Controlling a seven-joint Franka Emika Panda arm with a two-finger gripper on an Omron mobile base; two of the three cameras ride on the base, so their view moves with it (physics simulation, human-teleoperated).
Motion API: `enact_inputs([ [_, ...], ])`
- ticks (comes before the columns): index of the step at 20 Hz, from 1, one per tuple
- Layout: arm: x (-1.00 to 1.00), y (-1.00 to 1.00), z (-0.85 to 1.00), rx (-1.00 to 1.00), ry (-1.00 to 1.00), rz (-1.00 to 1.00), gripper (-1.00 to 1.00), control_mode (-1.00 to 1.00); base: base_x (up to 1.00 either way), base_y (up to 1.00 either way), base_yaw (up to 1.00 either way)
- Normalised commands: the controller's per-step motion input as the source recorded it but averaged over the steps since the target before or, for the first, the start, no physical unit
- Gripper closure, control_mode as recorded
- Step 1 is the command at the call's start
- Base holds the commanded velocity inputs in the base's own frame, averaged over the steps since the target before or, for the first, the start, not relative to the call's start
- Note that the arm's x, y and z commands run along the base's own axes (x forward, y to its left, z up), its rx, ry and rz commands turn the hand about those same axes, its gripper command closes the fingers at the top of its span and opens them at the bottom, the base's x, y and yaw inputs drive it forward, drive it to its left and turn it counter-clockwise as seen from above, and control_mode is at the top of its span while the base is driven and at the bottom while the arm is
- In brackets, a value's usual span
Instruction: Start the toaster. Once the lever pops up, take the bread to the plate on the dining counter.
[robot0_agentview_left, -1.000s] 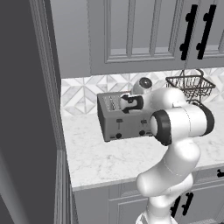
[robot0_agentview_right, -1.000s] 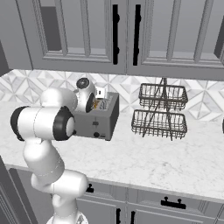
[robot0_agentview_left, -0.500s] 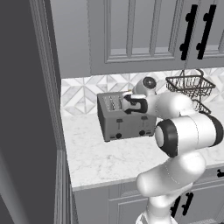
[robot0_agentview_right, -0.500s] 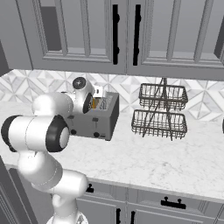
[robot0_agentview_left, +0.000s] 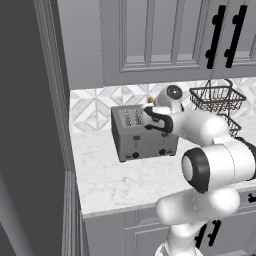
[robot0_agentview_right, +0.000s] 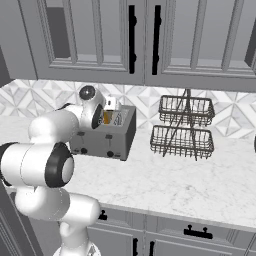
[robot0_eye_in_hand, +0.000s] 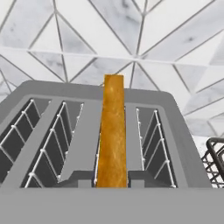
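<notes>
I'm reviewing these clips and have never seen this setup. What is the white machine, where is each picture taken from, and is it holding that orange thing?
The white machine is a robot arm ending in a two-finger pincer. Two pictures come from cameras on its base, behind it to the left and to the right; the third looks along the pincer itself. On the marble worktop stand a grey toaster and a two-tier wire basket. The orange strip is a slice of bread, seen edge-on, standing up out of one toaster slot. The pincer's two dark tips sit at either side of the slice, apparently closed on it.
</notes>
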Motion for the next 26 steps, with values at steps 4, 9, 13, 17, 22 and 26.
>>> enact_inputs([
  [4, -0.41, 0.00, 0.15, 0.00, 0.00, 0.00, 1.00, -1.00, 0.00, 0.00, 0.00],
  [9, -0.27, 0.00, 0.38, 0.00, 0.00, 0.00, 1.00, -1.00, 0.00, 0.00, 0.00],
  [13, -0.36, 0.00, 0.36, 0.00, 0.00, 0.00, 1.00, -1.00, 0.00, 0.00, 0.00],
  [17, -0.41, 0.00, 0.30, 0.00, 0.01, 0.00, 1.00, -1.00, 0.00, 0.00, 0.00],
  [22, -0.64, 0.00, 0.04, 0.00, 0.11, 0.00, 1.00, -1.00, 0.00, 0.00, 0.00],
  [26, -0.64, 0.00, 0.14, 0.00, 0.16, 0.00, 1.00, -1.00, 0.00, 0.00, 0.00],
])
